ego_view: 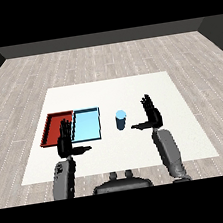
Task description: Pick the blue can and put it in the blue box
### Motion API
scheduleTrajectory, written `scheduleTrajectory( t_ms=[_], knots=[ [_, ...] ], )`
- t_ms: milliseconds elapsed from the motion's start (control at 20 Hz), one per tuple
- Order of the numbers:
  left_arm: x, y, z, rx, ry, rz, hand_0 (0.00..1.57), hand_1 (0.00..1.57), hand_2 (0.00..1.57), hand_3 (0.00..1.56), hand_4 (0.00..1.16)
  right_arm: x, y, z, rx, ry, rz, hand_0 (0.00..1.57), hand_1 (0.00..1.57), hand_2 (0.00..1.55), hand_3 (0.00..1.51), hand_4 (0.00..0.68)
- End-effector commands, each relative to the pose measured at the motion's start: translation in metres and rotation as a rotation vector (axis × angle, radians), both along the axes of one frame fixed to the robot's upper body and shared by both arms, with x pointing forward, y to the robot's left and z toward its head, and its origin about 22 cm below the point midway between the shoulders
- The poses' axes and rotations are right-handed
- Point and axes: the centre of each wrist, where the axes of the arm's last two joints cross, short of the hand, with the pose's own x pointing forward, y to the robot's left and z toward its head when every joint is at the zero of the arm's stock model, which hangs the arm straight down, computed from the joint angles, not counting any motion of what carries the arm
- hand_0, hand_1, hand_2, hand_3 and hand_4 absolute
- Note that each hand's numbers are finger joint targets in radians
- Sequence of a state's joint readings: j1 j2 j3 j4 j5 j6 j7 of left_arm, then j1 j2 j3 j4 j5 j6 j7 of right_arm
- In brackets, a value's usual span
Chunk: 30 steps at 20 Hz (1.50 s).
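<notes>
The blue can stands upright just left of the right hand, untouched. Both hands are released; the left hand overlaps the red tray, beside the blue tray

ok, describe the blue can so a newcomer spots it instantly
On the white table, look just right of the light blue tray. The blue can stands upright there, between that tray and the open right hand. It is the only upright cylinder there.

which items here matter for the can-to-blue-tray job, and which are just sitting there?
Part of the job:
- blue can, upright on the table, right of the trays
- light blue tray, the target
- right hand, open, beside the can, not touching it

Not involved:
- red tray, left of the blue one
- left hand, open, in front of the trays
- white table
</notes>
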State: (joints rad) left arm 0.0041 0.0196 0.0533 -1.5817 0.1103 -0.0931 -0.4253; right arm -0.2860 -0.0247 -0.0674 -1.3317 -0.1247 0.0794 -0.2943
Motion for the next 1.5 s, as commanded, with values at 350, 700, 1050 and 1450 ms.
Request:
scheduleTrajectory(
  t_ms=[350, 700, 1050, 1450],
  knots=[
    [0.006, 0.003, -0.01, -0.024, 0.009, -0.012, 0.0, 0.0, 0.0, 0.0, 0.0, 0.001, 0.001, -0.022, 0.042, 0.094, 0.022, 0.0, 0.0, 0.0, 0.0, 0.0],
    [0.019, 0.007, 0.008, -0.016, 0.001, 0.019, 0.0, 0.0, 0.0, 0.0, 0.0, 0.024, -0.001, -0.04, 0.072, 0.131, 0.007, 0.0, 0.0, 0.0, 0.0, 0.0],
    [-0.01, -0.005, 0.011, -0.03, -0.015, 0.026, 0.0, 0.0, 0.0, 0.0, 0.0, 0.026, 0.037, -0.046, 0.088, 0.189, 0.004, 0.0, 0.0, 0.0, 0.0, 0.0],
    [0.013, 0.013, -0.013, -0.026, -0.003, 0.021, 0.0, 0.0, 0.0, 0.0, 0.0, 0.018, 0.039, -0.06, 0.069, 0.242, 0.025, 0.0, 0.0, 0.0, 0.0, 0.0]
  ],
)
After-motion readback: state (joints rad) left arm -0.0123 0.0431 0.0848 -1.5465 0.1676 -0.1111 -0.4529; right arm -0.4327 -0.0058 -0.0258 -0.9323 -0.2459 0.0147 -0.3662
